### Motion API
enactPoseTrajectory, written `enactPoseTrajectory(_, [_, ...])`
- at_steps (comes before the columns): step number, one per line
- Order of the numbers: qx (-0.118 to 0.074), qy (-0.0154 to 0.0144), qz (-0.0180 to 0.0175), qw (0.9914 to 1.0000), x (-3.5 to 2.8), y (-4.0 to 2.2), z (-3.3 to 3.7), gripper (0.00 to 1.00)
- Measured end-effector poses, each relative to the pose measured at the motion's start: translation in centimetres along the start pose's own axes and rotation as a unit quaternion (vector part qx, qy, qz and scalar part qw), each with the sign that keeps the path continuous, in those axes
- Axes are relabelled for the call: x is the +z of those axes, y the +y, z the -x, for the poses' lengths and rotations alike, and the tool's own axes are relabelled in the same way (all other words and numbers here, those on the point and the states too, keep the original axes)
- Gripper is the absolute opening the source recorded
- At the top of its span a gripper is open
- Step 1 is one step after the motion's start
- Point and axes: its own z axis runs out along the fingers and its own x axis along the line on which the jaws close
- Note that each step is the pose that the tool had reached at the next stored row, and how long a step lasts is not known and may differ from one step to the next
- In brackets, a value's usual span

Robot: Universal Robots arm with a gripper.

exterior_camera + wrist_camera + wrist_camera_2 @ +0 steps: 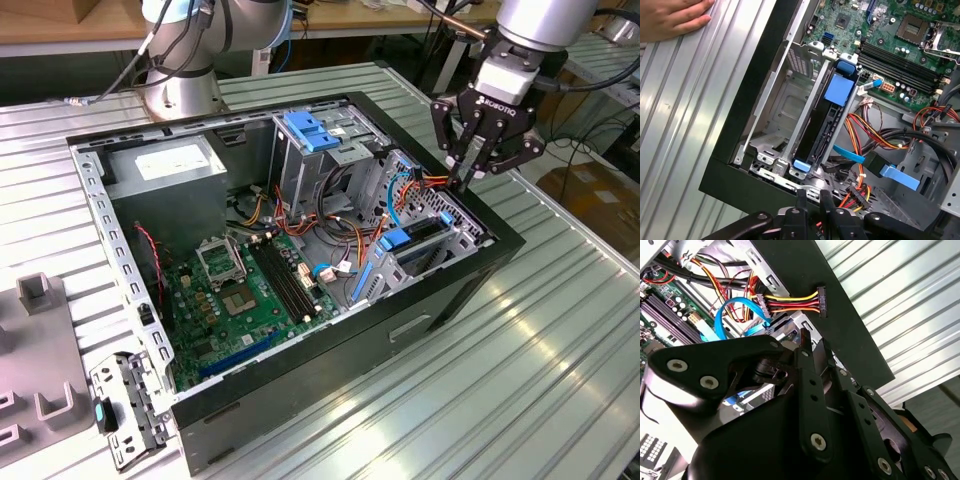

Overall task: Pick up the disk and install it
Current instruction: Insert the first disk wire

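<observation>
1. Gripper [813, 195]: fingers are slightly open, holding nothing and hovering over the case [740, 170] wall.
2. Disk [826, 125]: is standing on edge in the drive cage [785, 105] just beyond the fingertips, its long axis running away toward the motherboard [890, 30].

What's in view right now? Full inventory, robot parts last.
table: one, silver ribbed metal, under everything
computer case: one, black, open, lying on the table
disk: one, dark with blue bracket, on edge in the case's corner bay
circuit board: one, green, case floor
power box: one, grey, white sticker, inside the case
cables: several, red, yellow, black, blue, beside the disk
loose bracket: one, grey, on the table
hand: one, a person's, over the table beside the case
gripper: one, black, slightly open, above the case edge near the disk
</observation>
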Motion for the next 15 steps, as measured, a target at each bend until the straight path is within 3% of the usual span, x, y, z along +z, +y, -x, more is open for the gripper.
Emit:
enactPoseTrajectory(2, [-0.005,-0.0001,-0.0004,0.99999,0.01,-0.15,-0.06,0.25])
enactPoseTrajectory(6, [-0.012,-0.0001,-0.001,0.99993,0.03,-1.06,-0.23,0.25])
enactPoseTrajectory(12, [-0.017,-0.0001,-0.0014,0.99985,0.01,-2.11,0.12,0.25])
enactPoseTrajectory(15, [-0.037,-0.0002,-0.0029,0.99931,0.02,-2.26,0.07,0.25])
